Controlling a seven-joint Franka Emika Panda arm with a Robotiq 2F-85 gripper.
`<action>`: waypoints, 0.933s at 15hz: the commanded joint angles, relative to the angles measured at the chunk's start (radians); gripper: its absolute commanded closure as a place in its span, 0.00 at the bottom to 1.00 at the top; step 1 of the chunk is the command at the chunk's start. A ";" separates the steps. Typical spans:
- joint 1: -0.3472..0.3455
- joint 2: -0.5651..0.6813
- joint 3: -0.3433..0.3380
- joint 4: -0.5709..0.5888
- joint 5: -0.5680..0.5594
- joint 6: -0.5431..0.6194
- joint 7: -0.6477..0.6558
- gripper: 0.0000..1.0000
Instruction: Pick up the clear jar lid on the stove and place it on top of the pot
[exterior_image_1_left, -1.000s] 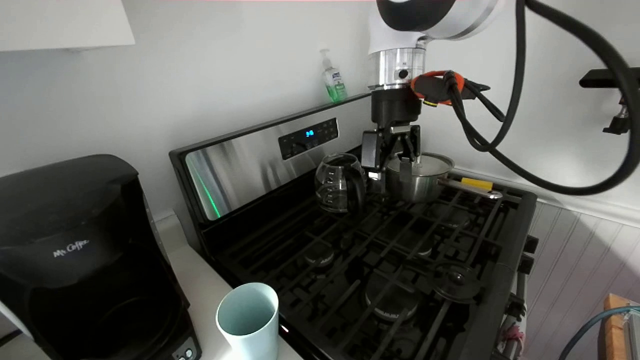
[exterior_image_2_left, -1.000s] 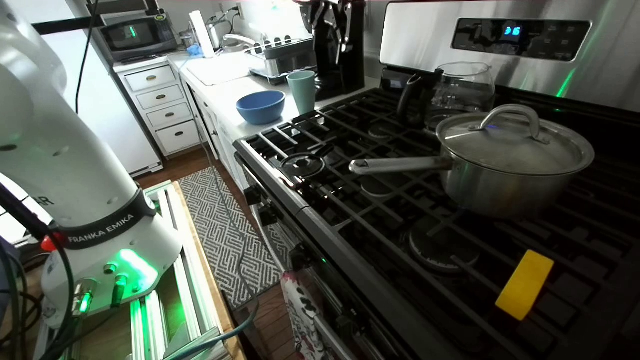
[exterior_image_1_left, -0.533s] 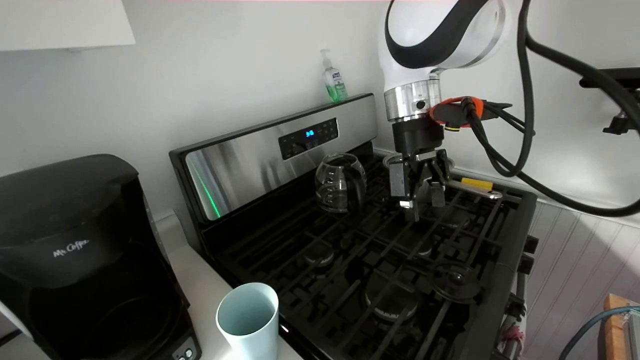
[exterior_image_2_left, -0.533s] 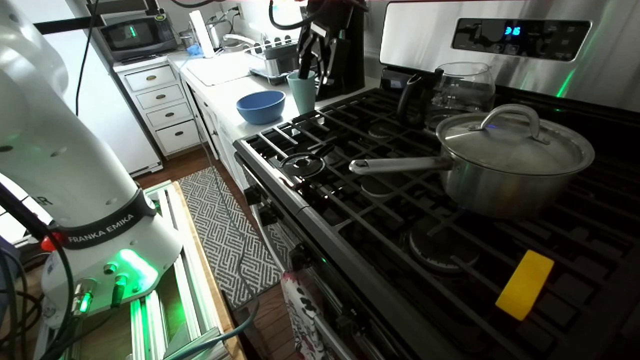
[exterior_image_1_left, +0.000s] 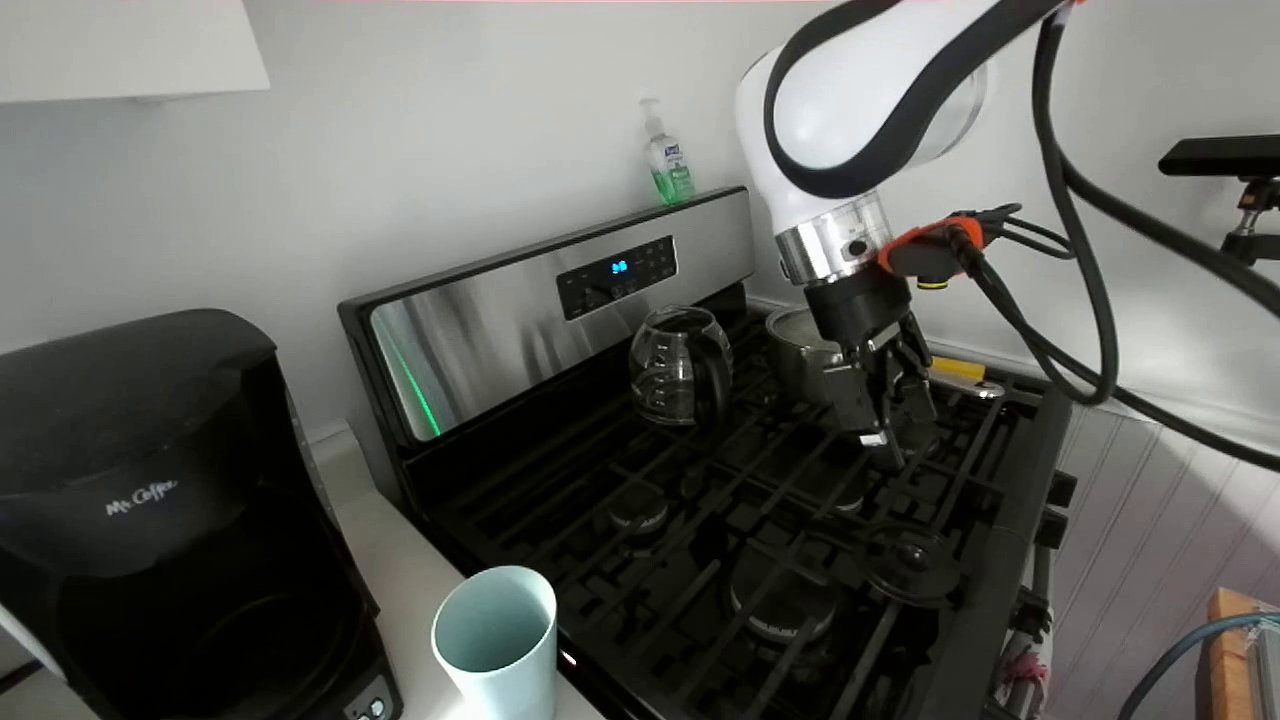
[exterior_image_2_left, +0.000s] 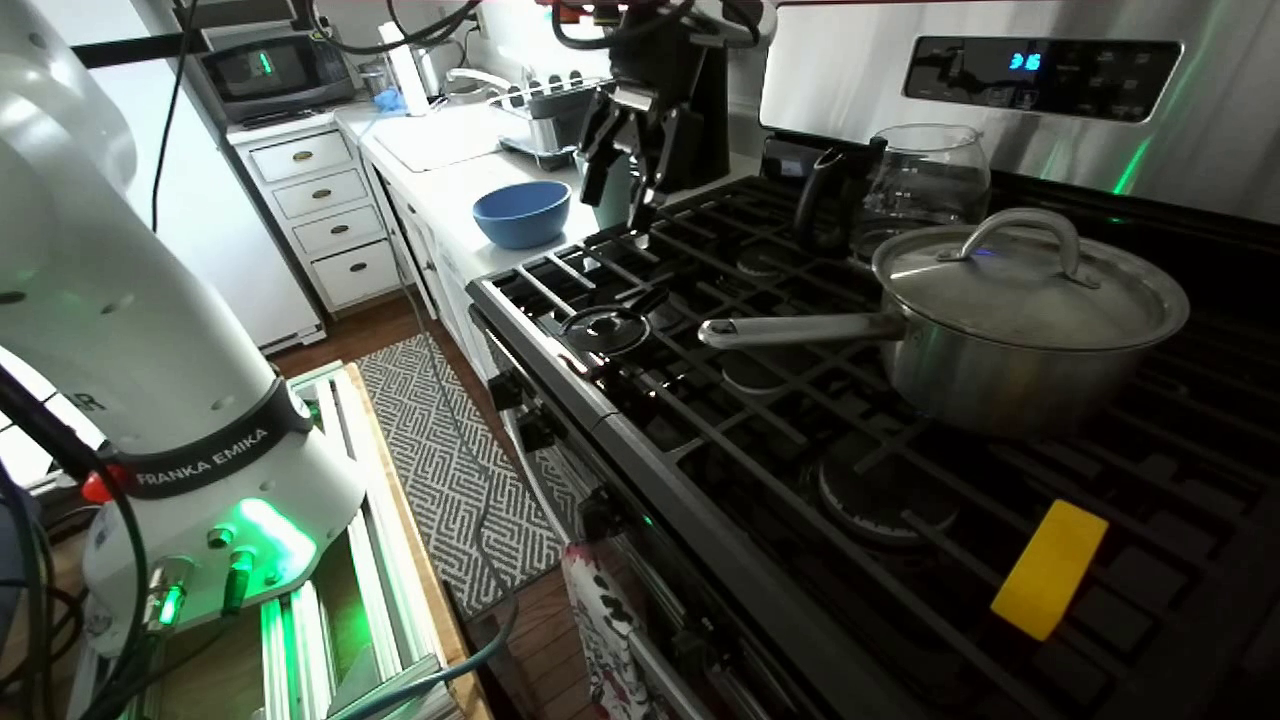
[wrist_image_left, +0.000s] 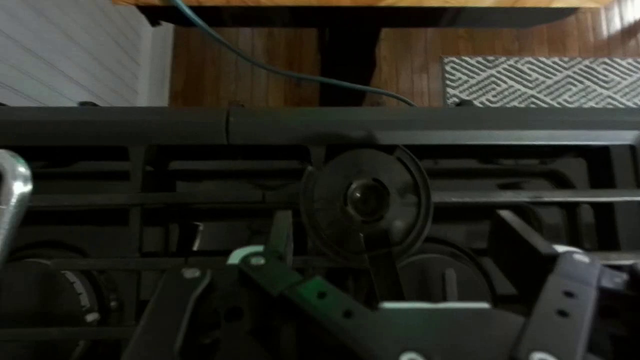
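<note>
Dimly lit, a black gas stove (exterior_image_1_left: 760, 500) stretches across both exterior views, its blue display (exterior_image_2_left: 1024, 62) aglow. A white robot arm (exterior_image_1_left: 870, 95) extends over it. A black Mr. Coffee machine (exterior_image_1_left: 140, 450) sits on the counter (exterior_image_1_left: 405, 555) at near left in an exterior view. A stainless steel pot (exterior_image_2_left: 1010, 390) stands on the stove at right in an exterior view, topped by a metal lid (exterior_image_2_left: 1040, 312) with an arched handle (exterior_image_2_left: 1030, 220), a glass carafe (exterior_image_2_left: 930, 195) near its far side. The black gripper (wrist_image_left: 392, 227) hangs tilted above the stove, its 2 fingers (wrist_image_left: 520, 252) spread wide. On the counter stand a blue bowl (exterior_image_2_left: 522, 217) and a pale green cup (exterior_image_1_left: 495, 640). The clear jar lid (exterior_image_1_left: 910, 560) lies on the grates (exterior_image_1_left: 868, 655) at near right in an exterior view, below and apart from the gripper; the wrist view shows it between and just beyond the fingers. A yellow block (exterior_image_2_left: 1050, 570) lies at near right in an exterior view.
</note>
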 joint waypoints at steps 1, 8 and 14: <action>0.003 0.069 0.013 0.020 -0.152 -0.033 -0.046 0.00; 0.013 0.198 0.046 0.033 -0.128 0.002 -0.134 0.00; -0.001 0.230 0.055 0.054 0.094 0.128 -0.100 0.00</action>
